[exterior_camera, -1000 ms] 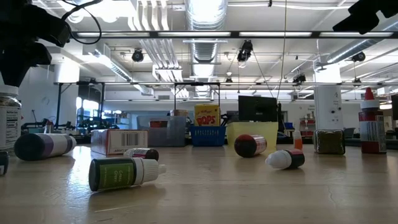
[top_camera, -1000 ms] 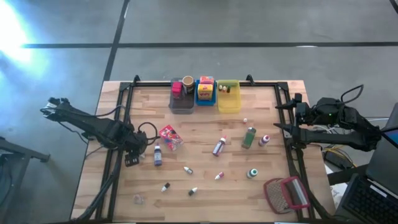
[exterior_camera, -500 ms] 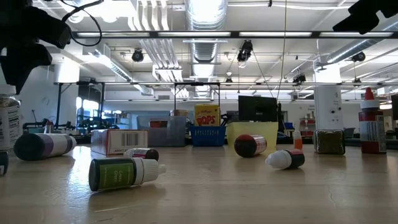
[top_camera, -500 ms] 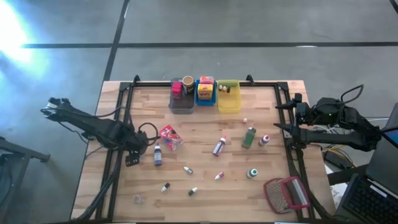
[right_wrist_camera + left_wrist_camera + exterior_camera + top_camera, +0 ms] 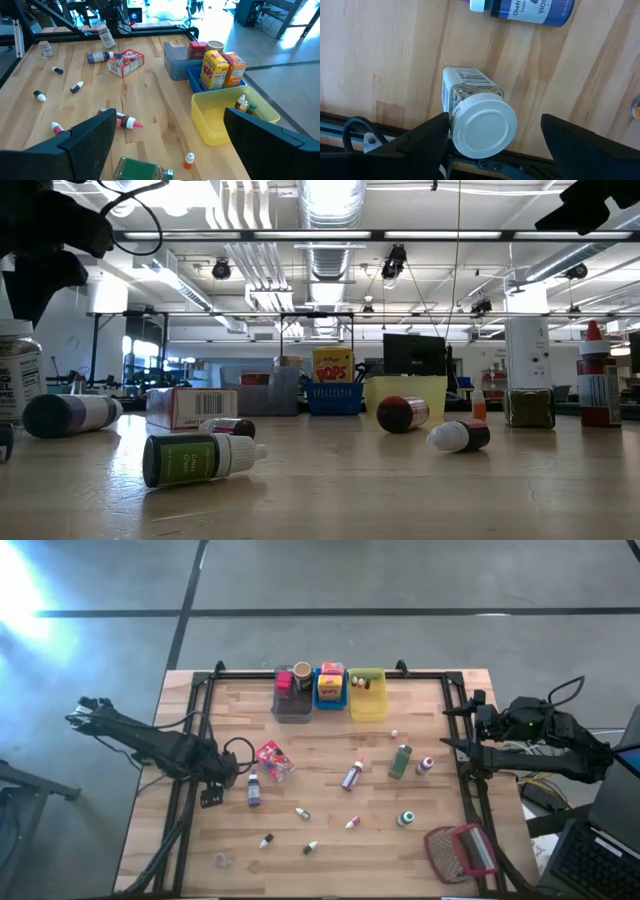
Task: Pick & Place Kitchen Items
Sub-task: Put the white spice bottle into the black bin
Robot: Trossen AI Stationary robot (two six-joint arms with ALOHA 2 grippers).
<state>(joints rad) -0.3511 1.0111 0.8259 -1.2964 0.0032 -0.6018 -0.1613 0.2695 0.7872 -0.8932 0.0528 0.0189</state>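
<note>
My left gripper (image 5: pixel 213 792) is at the table's left side, pointing down. Its open fingers stand on either side of a small clear jar with a white lid (image 5: pixel 482 127). The jar also shows tilted in the right wrist view (image 5: pixel 103 34). A purple bottle (image 5: pixel 253 790) lies beside it, and a red packet (image 5: pixel 273 760) lies farther in. My right gripper (image 5: pixel 170 114) is open and empty at the table's right edge (image 5: pixel 470 745). A green bottle (image 5: pixel 400 760) and several tiny capped bottles lie on the wood. My left gripper comes at the jar from above. One finger (image 5: pixel 437 130) meets the jar's side just under the lid (image 5: pixel 448 112). The other finger (image 5: pixel 555 130) stands clear of the lid. The jar is tilted; whether its base is on the table I cannot tell.
Grey (image 5: pixel 292 705), blue (image 5: pixel 331 698) and yellow (image 5: pixel 367 705) bins stand at the far edge with boxes and small bottles in them. A red-framed grey mesh object (image 5: pixel 460 850) lies at the near right corner. A black frame runs round the table.
In the low view the jar at my left gripper has shifted a little sideways. Both arms look unmoved in the high view.
</note>
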